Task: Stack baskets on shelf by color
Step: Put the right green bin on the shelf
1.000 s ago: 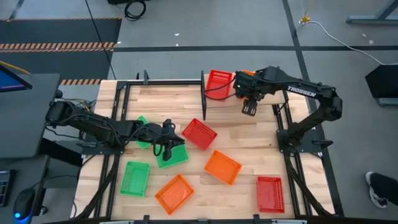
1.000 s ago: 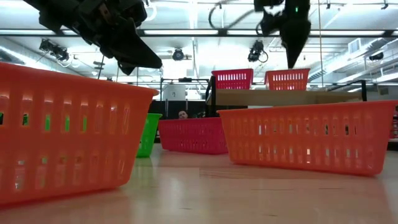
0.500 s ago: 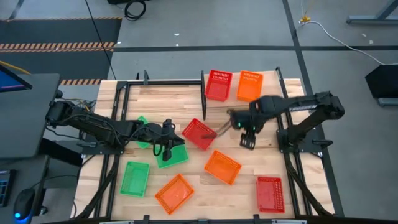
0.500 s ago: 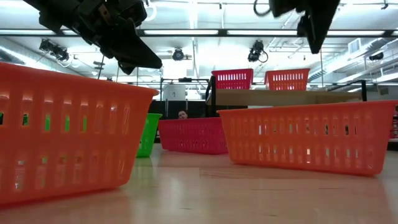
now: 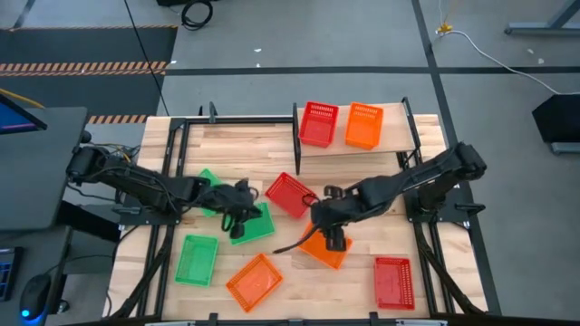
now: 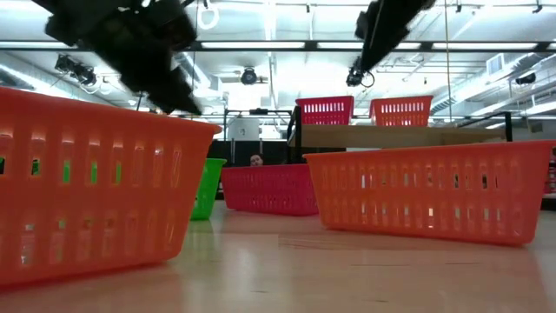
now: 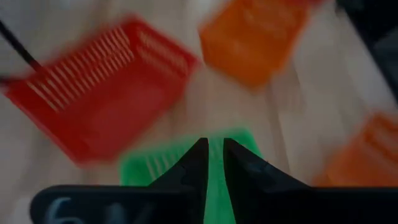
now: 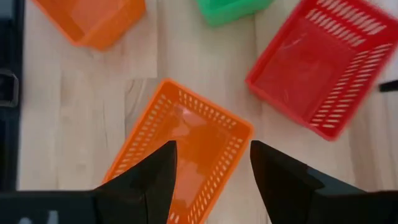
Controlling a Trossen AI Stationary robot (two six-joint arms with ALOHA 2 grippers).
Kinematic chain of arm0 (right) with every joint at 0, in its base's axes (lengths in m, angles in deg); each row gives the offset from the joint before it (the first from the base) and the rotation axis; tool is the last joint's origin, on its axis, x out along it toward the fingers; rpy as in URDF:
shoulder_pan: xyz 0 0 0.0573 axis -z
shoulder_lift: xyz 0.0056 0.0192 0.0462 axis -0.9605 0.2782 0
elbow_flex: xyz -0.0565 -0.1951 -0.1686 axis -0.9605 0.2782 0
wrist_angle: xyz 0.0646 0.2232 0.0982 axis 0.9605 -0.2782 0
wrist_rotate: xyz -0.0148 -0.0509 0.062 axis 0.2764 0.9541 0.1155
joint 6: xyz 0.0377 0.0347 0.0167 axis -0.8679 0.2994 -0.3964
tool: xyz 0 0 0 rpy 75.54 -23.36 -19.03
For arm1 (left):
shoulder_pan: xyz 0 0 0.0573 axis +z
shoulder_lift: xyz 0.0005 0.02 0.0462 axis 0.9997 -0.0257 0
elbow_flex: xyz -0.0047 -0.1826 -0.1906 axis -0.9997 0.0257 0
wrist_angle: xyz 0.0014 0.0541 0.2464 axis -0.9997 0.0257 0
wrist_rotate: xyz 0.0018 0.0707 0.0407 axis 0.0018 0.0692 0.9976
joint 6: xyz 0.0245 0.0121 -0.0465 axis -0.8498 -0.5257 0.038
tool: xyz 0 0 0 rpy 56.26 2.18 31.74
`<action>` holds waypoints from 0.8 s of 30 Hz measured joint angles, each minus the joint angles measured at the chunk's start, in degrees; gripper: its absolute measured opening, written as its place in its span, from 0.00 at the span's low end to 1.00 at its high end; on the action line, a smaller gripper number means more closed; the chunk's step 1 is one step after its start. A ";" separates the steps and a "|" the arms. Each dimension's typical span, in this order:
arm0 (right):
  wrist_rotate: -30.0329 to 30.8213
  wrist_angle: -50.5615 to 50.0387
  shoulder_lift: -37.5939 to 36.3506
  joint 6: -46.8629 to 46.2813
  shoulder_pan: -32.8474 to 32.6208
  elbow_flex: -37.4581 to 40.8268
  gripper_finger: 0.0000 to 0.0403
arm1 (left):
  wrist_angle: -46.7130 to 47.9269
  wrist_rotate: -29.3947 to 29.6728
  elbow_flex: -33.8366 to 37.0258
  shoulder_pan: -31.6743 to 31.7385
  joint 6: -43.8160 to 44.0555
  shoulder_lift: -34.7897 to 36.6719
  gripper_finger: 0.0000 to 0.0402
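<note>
On the shelf (image 5: 394,138) at the far side stand a red basket (image 5: 318,123) and an orange basket (image 5: 363,125). My left gripper (image 5: 237,213) reaches in from the left and is nearly shut above a green basket (image 5: 258,225) at mid-table. My right gripper (image 5: 333,240) hangs open above an orange basket (image 5: 317,250) and touches nothing. In the right wrist view its fingers stand wide over that basket (image 8: 193,134). A red basket (image 5: 290,195) lies between the two grippers. My left gripper holds nothing between its two nearly shut fingers. The green plastic shows in the narrow gap. The fingers slant down from the table's left over the basket. The basket is not lifted.
Loose on the table lie another green basket (image 5: 197,260), an orange one (image 5: 254,281) and a red one (image 5: 393,282) along the near side. One more green basket (image 5: 208,181) sits half under my left arm. Black frame rails run along both table sides.
My right gripper has swept from the shelf's front toward the near edge and leftward, sinking and tipping more downward. It now hangs over the orange basket at mid-table, open throughout. My left gripper has tipped a little downward at the green basket.
</note>
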 joint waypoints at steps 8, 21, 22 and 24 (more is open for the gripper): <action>-0.32 3.77 5.98 6.71 -0.02 0.02 0.52 | 14.74 -1.34 0.00 -3.47 7.70 0.00 0.26; -0.32 11.51 4.98 12.19 1.32 0.02 0.52 | 33.68 -4.92 -8.04 -8.55 7.57 0.02 0.35; -0.32 11.98 4.97 12.54 1.29 0.02 0.52 | 36.05 -4.98 -9.56 -9.15 5.90 0.02 0.34; -0.32 12.28 4.96 12.93 1.29 0.02 0.52 | 40.10 -4.95 -12.20 -10.47 1.13 0.04 0.34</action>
